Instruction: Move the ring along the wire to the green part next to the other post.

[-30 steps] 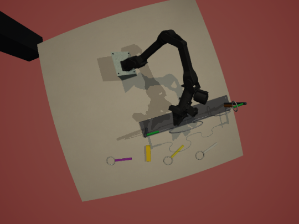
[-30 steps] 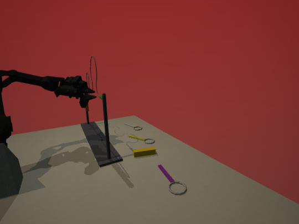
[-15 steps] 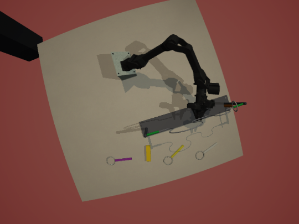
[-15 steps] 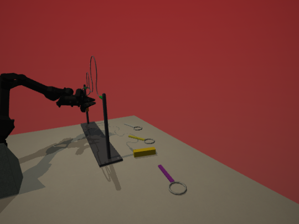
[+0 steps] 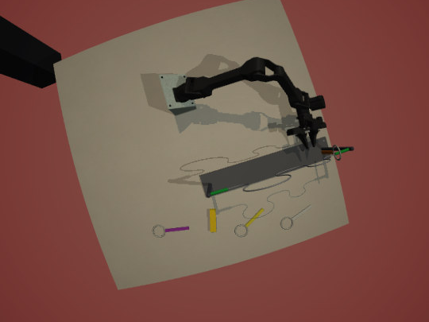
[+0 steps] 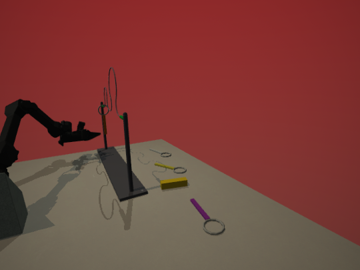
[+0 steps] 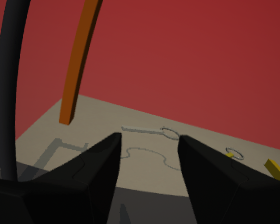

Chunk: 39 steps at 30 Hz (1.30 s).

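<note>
The ring (image 5: 340, 157) (image 6: 99, 111) hangs on the green part (image 5: 344, 151) of the wire beside the far post (image 6: 105, 143) (image 7: 9, 90). Its orange handle (image 5: 327, 152) (image 6: 105, 125) (image 7: 77, 70) points down along that post. The other green part (image 5: 219, 192) (image 6: 121, 117) is at the near post (image 5: 209, 189) (image 6: 127, 149). The thin grey wire (image 6: 116, 93) loops between them. My gripper (image 5: 311, 147) (image 6: 100, 134) (image 7: 150, 141) is open and empty, on the robot-base side of the handle and apart from it. In the wrist view the handle is left of both fingers.
The dark base plate (image 5: 258, 171) (image 6: 115, 170) lies under the wire. Beyond it on the table lie a yellow block (image 5: 213, 221) (image 6: 174, 183) and loose rings with a purple handle (image 5: 177, 229) (image 6: 200, 209), a yellow handle (image 5: 255, 218) and a pale handle (image 5: 302, 212) (image 7: 142, 131).
</note>
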Each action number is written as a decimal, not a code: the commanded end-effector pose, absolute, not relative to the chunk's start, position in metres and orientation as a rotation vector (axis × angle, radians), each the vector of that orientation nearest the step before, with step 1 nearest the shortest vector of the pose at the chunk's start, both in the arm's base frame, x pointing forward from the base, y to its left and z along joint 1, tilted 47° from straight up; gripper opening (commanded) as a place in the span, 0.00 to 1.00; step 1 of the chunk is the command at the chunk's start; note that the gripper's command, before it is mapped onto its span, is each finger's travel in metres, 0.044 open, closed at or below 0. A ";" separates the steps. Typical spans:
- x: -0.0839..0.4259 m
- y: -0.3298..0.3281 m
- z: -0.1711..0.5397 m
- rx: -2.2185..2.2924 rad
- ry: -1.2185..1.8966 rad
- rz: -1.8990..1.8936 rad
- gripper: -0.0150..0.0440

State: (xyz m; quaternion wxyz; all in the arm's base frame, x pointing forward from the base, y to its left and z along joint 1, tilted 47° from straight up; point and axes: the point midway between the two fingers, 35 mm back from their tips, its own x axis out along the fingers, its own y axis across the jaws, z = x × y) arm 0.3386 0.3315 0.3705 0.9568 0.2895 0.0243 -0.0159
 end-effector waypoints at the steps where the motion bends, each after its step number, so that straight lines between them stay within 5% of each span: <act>1: 0.302 0.378 0.376 0.755 0.020 0.010 0.53; 11: 0.284 0.398 0.380 0.853 0.009 0.030 0.53; 19: 0.331 0.364 0.413 0.852 0.005 0.032 0.53; 39: 0.353 0.365 0.415 0.851 0.003 0.033 0.53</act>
